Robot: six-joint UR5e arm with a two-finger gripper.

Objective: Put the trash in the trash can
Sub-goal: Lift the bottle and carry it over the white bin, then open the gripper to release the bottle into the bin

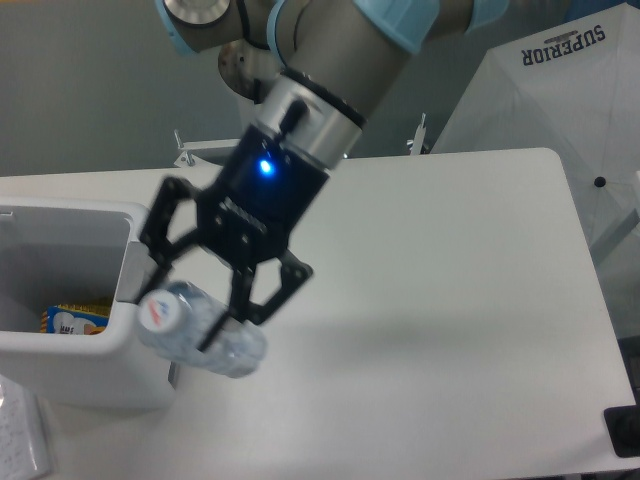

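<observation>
My gripper [186, 318] is shut on the clear plastic water bottle [222, 347], which lies tilted between the black fingers [160, 228]. Its white cap [159, 312] with a red-and-blue mark points toward the camera. The bottle hangs in the air at the right front corner of the white trash can [62, 348], with the cap about level with the rim. The can stands at the left of the white table [440, 300]. An orange-and-blue packet [74, 319] lies inside the can. The crumpled tissue does not show.
A white canopy printed "SUPERIOR" [570, 90] stands beyond the table's right edge. A dark object [622, 430] sits at the bottom right corner. A white textured sheet [20, 430] lies at the bottom left, in front of the can.
</observation>
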